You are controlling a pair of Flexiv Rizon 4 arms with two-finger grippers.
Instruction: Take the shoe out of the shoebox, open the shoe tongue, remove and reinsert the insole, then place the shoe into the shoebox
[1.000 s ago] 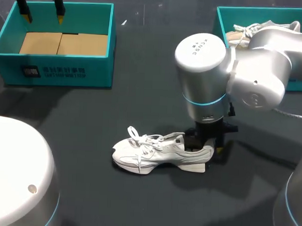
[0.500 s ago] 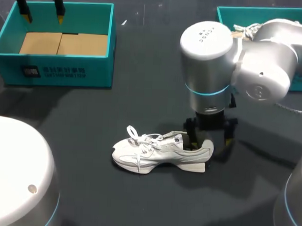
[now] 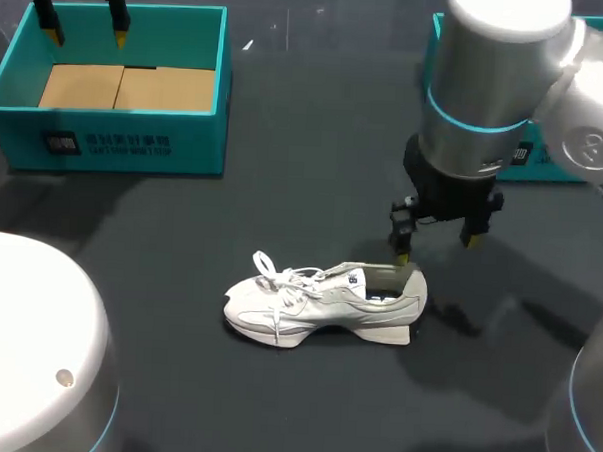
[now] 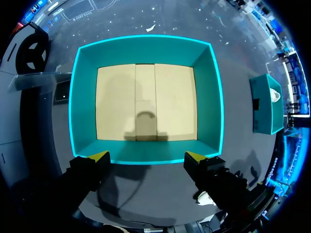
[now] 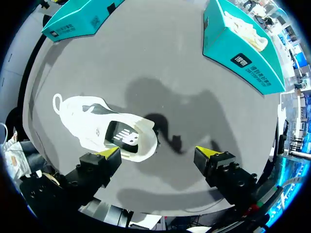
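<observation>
The white shoe [image 3: 318, 302] stands on its sole on the dark table, toe to the left, laces loose; its heel opening shows in the right wrist view [image 5: 92, 126]. My right gripper [image 3: 437, 242] hangs open just above and behind the heel, touching nothing; the heel lies beside one fingertip [image 5: 160, 153]. At the far left, my left gripper [image 3: 87, 36] is open over the back of the teal shoebox [image 3: 125, 148]. That box [image 4: 146, 43] holds only its cardboard floor, ahead of the open fingers [image 4: 146, 156].
A second teal shoebox [image 3: 544, 169] at the back right is mostly hidden by my right arm. It [image 5: 238, 48] holds another white shoe [image 5: 245, 26]. Bare table lies between the boxes and around the shoe.
My right gripper opened, let go of the shoe's heel, and rose up and back to the right. The shoe stayed on the table. The left arm has not moved.
</observation>
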